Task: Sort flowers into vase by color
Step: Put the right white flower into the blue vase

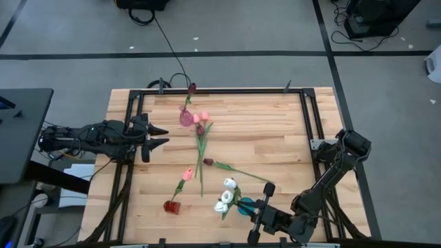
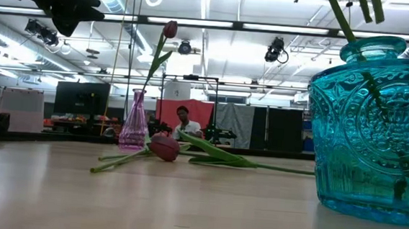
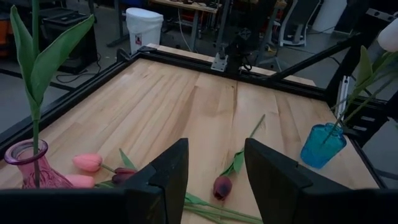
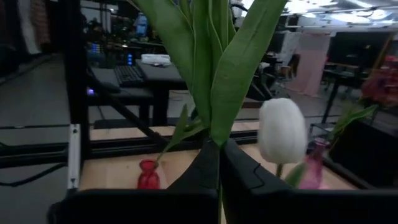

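Sorting looks partly done. One white tulip stands in the blue vase (image 1: pixel 244 207), above which the right claw (image 1: pixel 262 202) pinches the green stems of two more. One maroon tulip (image 1: pixel 191 88) sits in the pink vase (image 1: pixel 186 117), one pink tulip (image 1: pixel 187 173) in the red vase (image 1: pixel 172 205). Left on the desk (image 1: pixel 275 131) lie two pink buds (image 1: pixel 200 116) and two maroon ones (image 1: pixel 207 162). The left claw (image 1: pixel 163 136) hovers spread near the pink vase, holding nothing.
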Robot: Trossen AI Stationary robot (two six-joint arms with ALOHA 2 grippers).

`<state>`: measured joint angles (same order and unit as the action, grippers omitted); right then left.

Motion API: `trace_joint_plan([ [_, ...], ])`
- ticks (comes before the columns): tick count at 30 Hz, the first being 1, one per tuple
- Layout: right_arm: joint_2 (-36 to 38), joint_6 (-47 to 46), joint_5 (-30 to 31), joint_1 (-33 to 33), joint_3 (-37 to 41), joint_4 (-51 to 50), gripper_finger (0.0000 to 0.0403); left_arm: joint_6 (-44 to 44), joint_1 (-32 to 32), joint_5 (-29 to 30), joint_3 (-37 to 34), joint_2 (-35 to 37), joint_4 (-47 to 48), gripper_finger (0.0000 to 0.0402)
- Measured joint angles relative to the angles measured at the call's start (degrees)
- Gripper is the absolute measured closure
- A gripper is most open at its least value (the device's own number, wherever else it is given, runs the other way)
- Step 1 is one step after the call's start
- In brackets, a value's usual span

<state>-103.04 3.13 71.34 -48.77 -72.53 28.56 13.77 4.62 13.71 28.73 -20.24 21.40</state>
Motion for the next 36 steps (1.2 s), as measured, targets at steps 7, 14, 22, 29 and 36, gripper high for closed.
trace_joint_plan([
  [7,1.4,1.2,9.8,-0.3,0.0,-0.6,0.0392,-0.1,0.0,-3.4,0.0,0.0,-7.6,0.0239],
  [14,7.9,-8.5,9.9,1.1,0.0,-16.0,0.0392,0.0,0.0,-3.3,0.0,0.0,-5.4,0.0239],
  [22,15.4,-35.8,-6.8,12.5,0.0,-52.7,0.0392,-0.5,0.0,-3.1,0.0,0.0,-5.1,0.0239],
  [29,18.0,-40.9,-22.6,26.2,0.0,-69.2,0.0392,-0.6,0.0,-3.1,0.0,0.0,-5.1,0.0239],
  [36,13.2,-40.7,-38.7,37.1,0.0,-77.2,0.0374,-0.6,0.0,-3.1,0.0,0.0,-4.4,0.0239],
])
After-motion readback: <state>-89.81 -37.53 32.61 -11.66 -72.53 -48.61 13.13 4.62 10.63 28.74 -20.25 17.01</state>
